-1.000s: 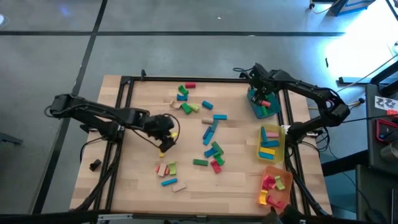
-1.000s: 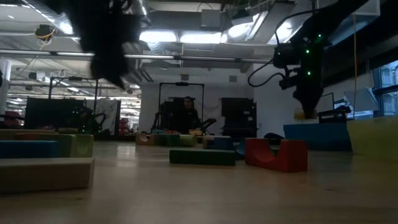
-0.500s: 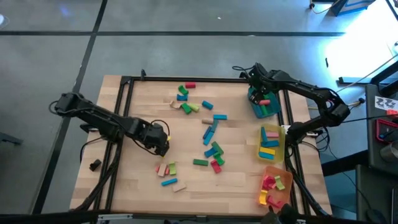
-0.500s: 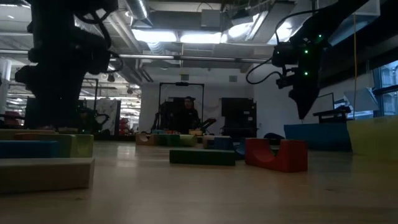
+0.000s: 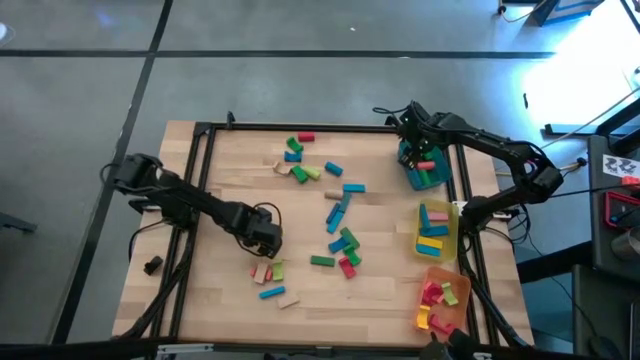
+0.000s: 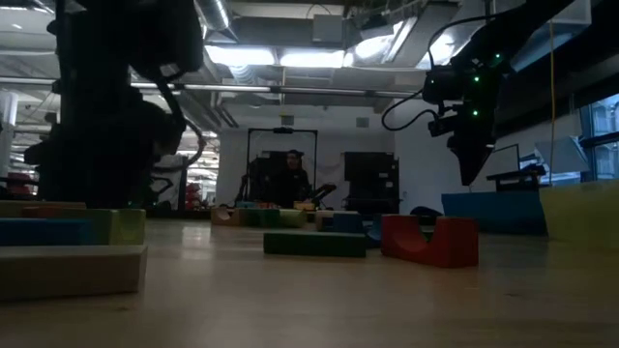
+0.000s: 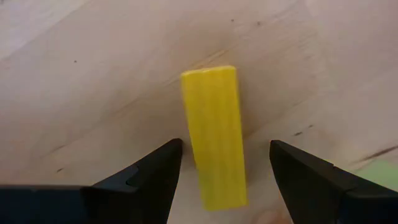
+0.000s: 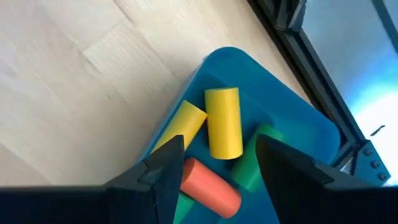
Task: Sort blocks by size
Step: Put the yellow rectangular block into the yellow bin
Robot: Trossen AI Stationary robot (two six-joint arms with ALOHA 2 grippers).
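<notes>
Left gripper (image 5: 266,240) was low over the table (image 5: 230,300), left of centre, jaws spread wide, with a yellow bar (image 7: 214,144) lying flat on the wood between the fingers (image 7: 146,180) and neither finger touching it, as the left wrist view showed. A corner of a green block (image 7: 380,179) sat at the edge of that same view. Right gripper (image 5: 412,138) hung above the teal tray (image 5: 412,177) at the far right of the table, fingers (image 8: 163,165) apart and holding nothing. Under it the tray held two yellow cylinders (image 8: 224,122), a red cylinder (image 8: 210,185) and a green piece (image 8: 256,163). Yellow tray (image 5: 450,232) stood nearer along the right edge with blue, pink and yellow bars inside; orange tray (image 5: 436,272) at the near right corner held red, pink, green and yellow pieces. Loose blocks (image 5: 340,245) were scattered over the middle of the table: a far cluster of green, blue and red, a central run of blue and green bars, and a small near group of pink, green, blue and plain wood just beside the left gripper. Low view showed a red arch block (image 6: 430,241) and a dark green bar (image 6: 314,244) mid-table, and a person (image 6: 291,176) in the room far behind.
</notes>
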